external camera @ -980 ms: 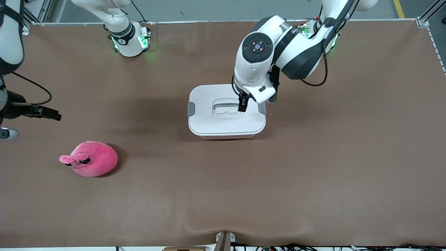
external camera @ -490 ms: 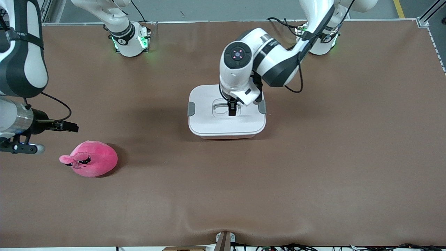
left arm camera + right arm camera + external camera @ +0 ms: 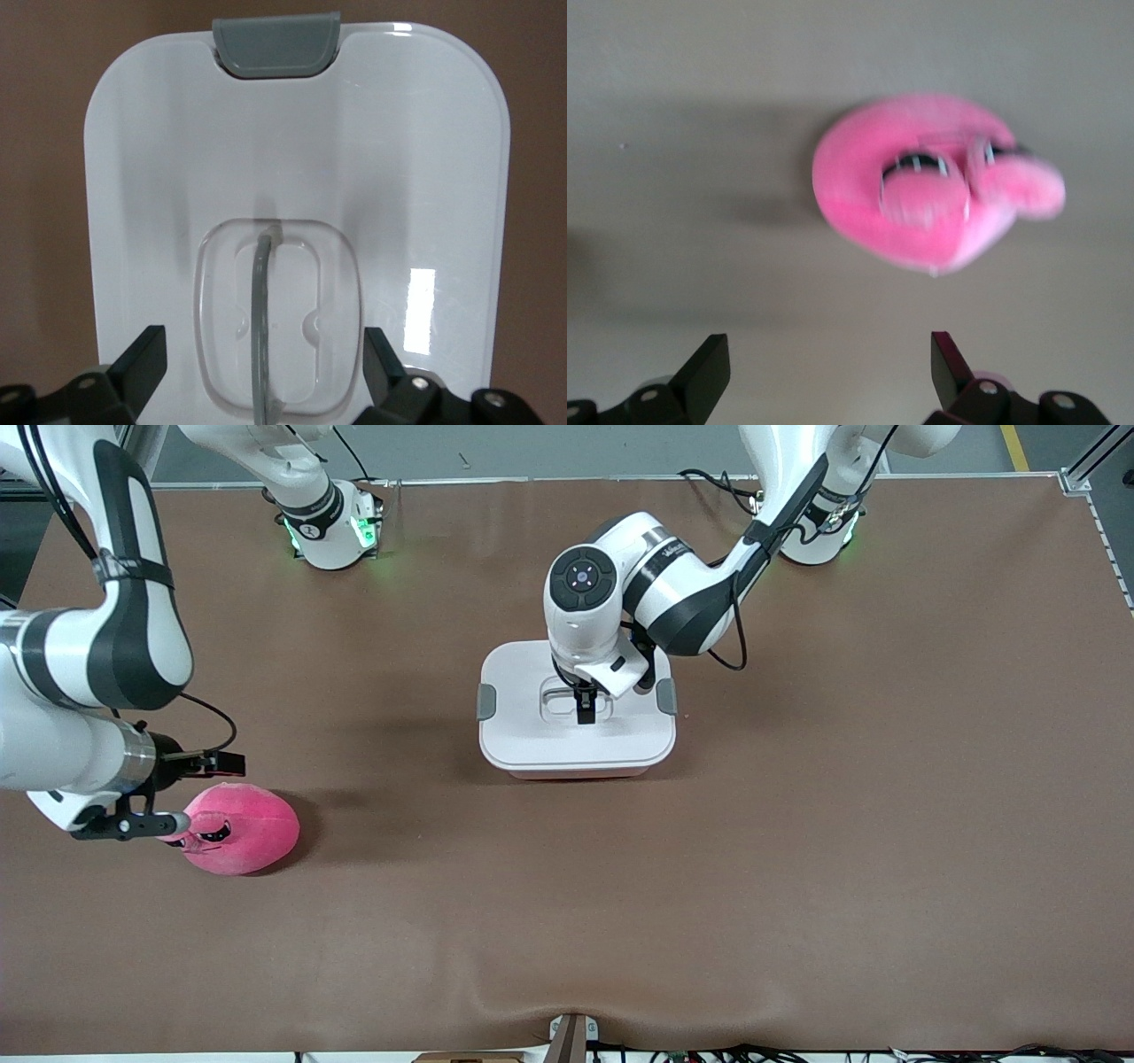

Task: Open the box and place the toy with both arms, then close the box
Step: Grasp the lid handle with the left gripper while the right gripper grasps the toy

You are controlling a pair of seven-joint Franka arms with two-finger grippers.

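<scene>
- Surface (image 3: 797, 868) of brown colour carries everything I see.
- Box (image 3: 532, 740) stands near the middle of it, white lid (image 3: 292, 133) on, grey latch (image 3: 276, 46) at each short end.
- Toy (image 3: 252, 834), bright pink, lies toward the right arm's end, nearer to the front camera than the box.
- Left tool (image 3: 585, 710) is over the lid's recessed handle (image 3: 262, 328), fingers (image 3: 142, 363) spread on both sides of it.
- Right tool (image 3: 190, 788) hangs open well above the toy, holding nothing.
</scene>
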